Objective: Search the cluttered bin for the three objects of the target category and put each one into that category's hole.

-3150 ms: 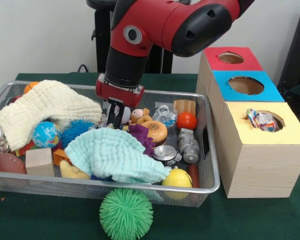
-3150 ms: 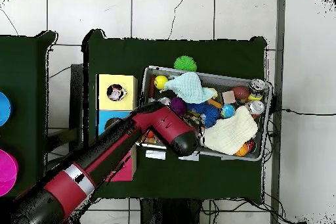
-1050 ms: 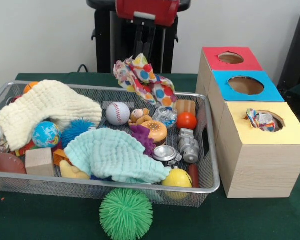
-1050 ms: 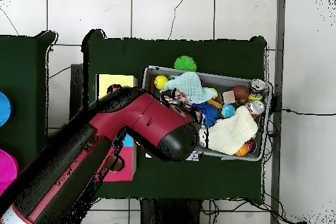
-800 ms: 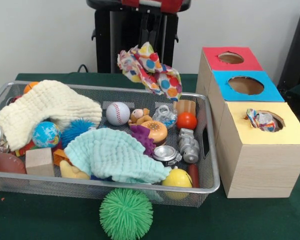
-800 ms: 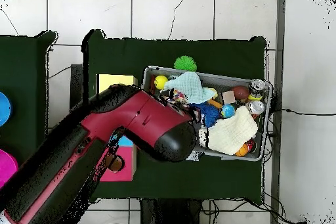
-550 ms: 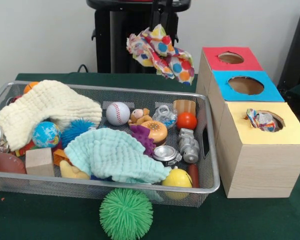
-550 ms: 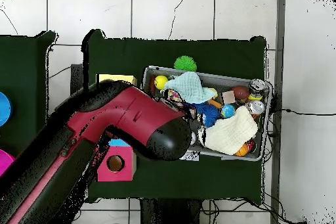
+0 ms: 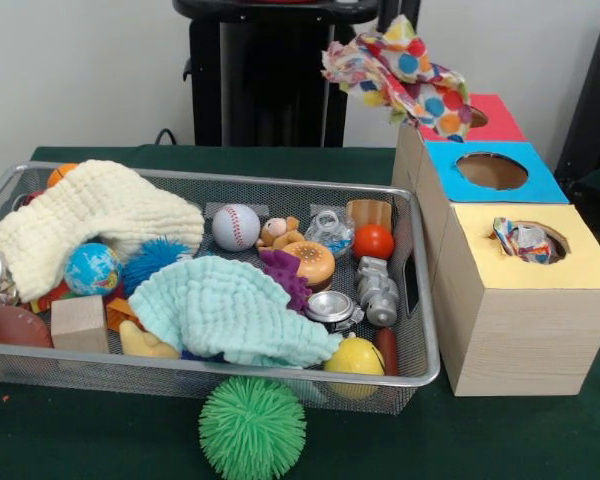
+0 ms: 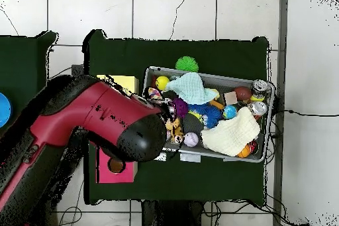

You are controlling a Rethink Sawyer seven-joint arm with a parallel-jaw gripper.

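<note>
A polka-dot cloth (image 9: 405,68) hangs in the air at the top of the front view, high over the bin's end beside the boxes. My gripper (image 9: 398,12) shows only as dark tips at the top edge, shut on the cloth's upper end. In the overhead view the red arm (image 10: 99,127) covers most of the gripper and part of the cloth. A patterned cloth (image 9: 521,240) sits crumpled in the hole of the yellow box (image 9: 540,300). Between the yellow and red boxes stands the blue box (image 9: 540,185). A cream cloth (image 9: 90,215) and a mint cloth (image 9: 225,305) lie in the wire bin (image 9: 422,310).
The bin also holds a baseball (image 9: 236,227), a globe ball (image 9: 91,268), a wood block (image 9: 79,322), an orange ball (image 9: 373,241), metal pieces and other toys. A green spiky ball (image 9: 252,428) rests on the table in front of the bin.
The gripper rose out of the bin with the polka-dot cloth and carried it to the right, from above the bin's back edge to over the bin's end beside the boxes.
</note>
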